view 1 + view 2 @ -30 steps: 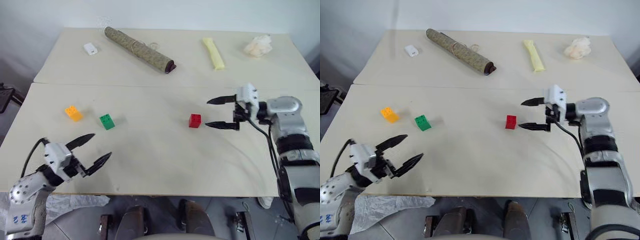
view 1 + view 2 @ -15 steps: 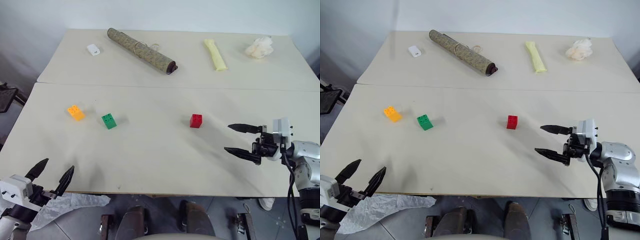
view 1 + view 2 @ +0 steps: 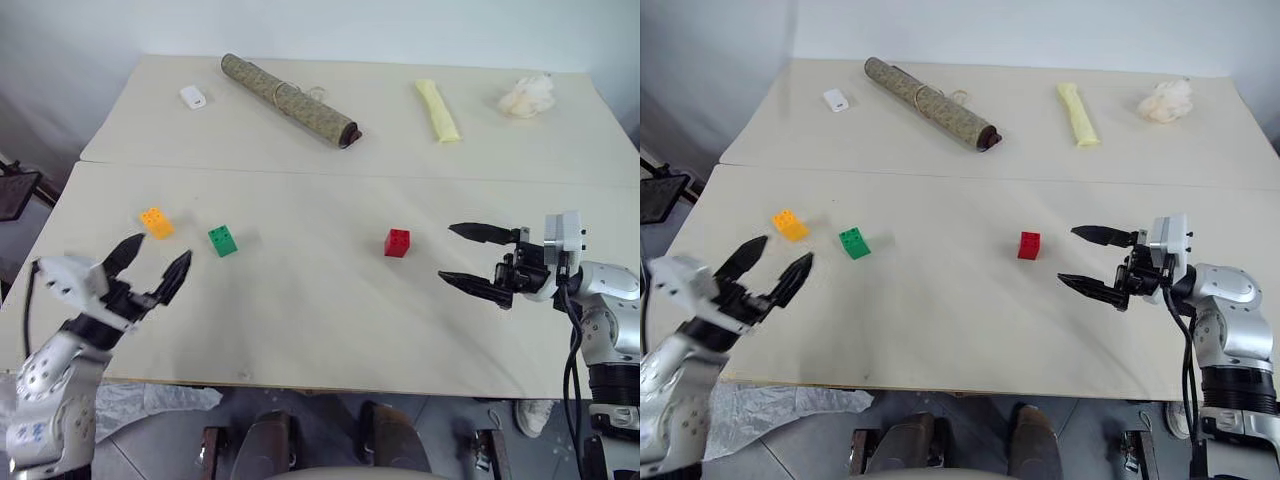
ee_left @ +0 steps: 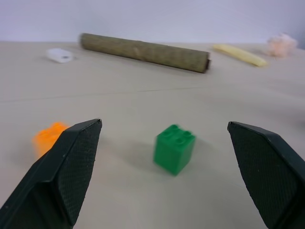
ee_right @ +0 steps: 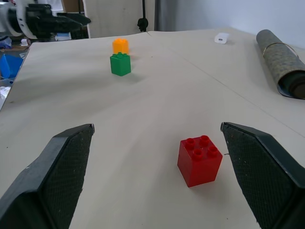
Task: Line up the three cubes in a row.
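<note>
A: What do you get from the head views?

B: You have a table (image 3: 300,330) with the orange cube (image 3: 155,221) at the left, the green cube (image 3: 222,240) just right of it and slightly nearer, and the red cube (image 3: 397,243) well apart to the right. The left gripper (image 3: 148,267) hangs near the table's near left edge, its jaws spread and empty, nearer than the orange and green cubes. The right gripper (image 3: 460,255) points left toward the red cube, jaws spread wide, holding nothing and clear of the cube. On the far side you see a white box (image 3: 193,97), a rolled mat (image 3: 288,99), a yellow pouch (image 3: 438,109) and a crumpled wad (image 3: 527,94).

A: And the left wrist view?

B: You look between two parted fingers (image 4: 64,169) at the green cube, with the orange cube beside one finger; neither is touched.

A: The right wrist view?

B: The red cube sits between the wide-apart fingers (image 5: 57,176), closer to one of them, not touching. Beyond it you see the green cube with the orange cube right behind it, and the left gripper in the distance
</note>
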Robot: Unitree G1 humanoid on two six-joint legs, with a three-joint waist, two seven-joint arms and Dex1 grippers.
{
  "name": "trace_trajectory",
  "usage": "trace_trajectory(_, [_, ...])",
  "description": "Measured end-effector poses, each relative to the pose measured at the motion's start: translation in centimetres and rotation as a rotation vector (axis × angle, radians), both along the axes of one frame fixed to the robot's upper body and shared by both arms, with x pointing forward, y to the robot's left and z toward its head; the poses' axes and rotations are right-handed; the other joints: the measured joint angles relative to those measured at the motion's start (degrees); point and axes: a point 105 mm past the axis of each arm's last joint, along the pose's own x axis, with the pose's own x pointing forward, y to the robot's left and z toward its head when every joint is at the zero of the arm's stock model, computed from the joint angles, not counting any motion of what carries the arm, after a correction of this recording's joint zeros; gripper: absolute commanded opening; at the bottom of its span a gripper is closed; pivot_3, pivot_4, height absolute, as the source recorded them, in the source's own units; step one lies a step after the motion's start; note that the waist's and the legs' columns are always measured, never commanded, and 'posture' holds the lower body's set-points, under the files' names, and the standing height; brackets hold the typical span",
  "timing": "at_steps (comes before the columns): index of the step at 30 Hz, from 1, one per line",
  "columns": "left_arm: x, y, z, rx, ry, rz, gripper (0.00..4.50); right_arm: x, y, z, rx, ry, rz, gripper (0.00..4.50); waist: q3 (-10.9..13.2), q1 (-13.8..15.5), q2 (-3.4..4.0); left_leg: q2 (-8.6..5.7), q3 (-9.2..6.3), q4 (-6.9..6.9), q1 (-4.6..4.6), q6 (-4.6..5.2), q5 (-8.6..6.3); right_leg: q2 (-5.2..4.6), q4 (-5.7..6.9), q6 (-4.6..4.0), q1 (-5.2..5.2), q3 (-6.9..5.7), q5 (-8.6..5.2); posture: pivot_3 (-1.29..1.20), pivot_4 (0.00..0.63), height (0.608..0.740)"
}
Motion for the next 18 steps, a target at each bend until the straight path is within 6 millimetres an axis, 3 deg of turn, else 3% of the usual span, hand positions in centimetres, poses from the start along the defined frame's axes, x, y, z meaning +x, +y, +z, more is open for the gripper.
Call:
trace_trajectory(3, [3.5, -1.3, -0.7, 0.080, 0.052, -0.054, 4.50, -0.2, 0.6, 0.3, -0.003, -0.008, 0.019, 4.46, 0.00, 0.35, 0.00, 0.05, 0.02, 0.06, 0.00, -0.04, 0.02, 0.12, 0.01, 0.00, 0.00, 0.02, 0.00, 0.00, 0.150, 0.740])
trace_trajectory(6, [5.0, -1.9, -2.3, 0.171, 0.132, -0.132, 4.50, -0.3, 1.0, 0.5, -0.004, -0.012, 0.019, 4.46, 0.00, -0.12, 0.00, 0.12, 0.10, 0.04, -0.03, -0.09, -0.01, 0.24, -0.05, 0.00, -0.05, 0.05, 0.00, 0.00, 0.150, 0.740])
trace_trajectory(10, [5.6, -1.5, -3.4, 0.257, 0.189, -0.214, 4.50, -0.5, 1.4, 0.4, 0.000, -0.016, 0.018, 4.46, 0.00, -0.40, -0.01, 0.26, 0.33, 0.04, -0.09, -0.16, -0.04, 0.42, -0.07, -0.03, -0.11, 0.04, -0.02, 0.00, 0.150, 0.740])
trace_trajectory(15, [6.4, -0.9, -3.2, 0.305, 0.203, -0.294, 4.50, -0.9, 1.8, 0.0, 0.007, -0.013, 0.010, 4.46, 0.01, -0.24, -0.01, 0.28, 0.55, 0.05, -0.08, -0.17, -0.04, 0.42, -0.05, -0.03, -0.11, 0.09, -0.02, 0.00, 0.150, 0.740])
trace_trajectory(18, [6.9, -0.9, -3.2, 0.311, 0.204, -0.334, 3.93, -1.1, 1.9, -0.4, 0.013, -0.007, -0.006, 4.50, 0.01, -0.05, -0.02, 0.27, 0.55, 0.06, -0.09, -0.16, -0.04, 0.42, -0.05, -0.03, -0.12, 0.08, -0.02, 0.00, 0.150, 0.740])
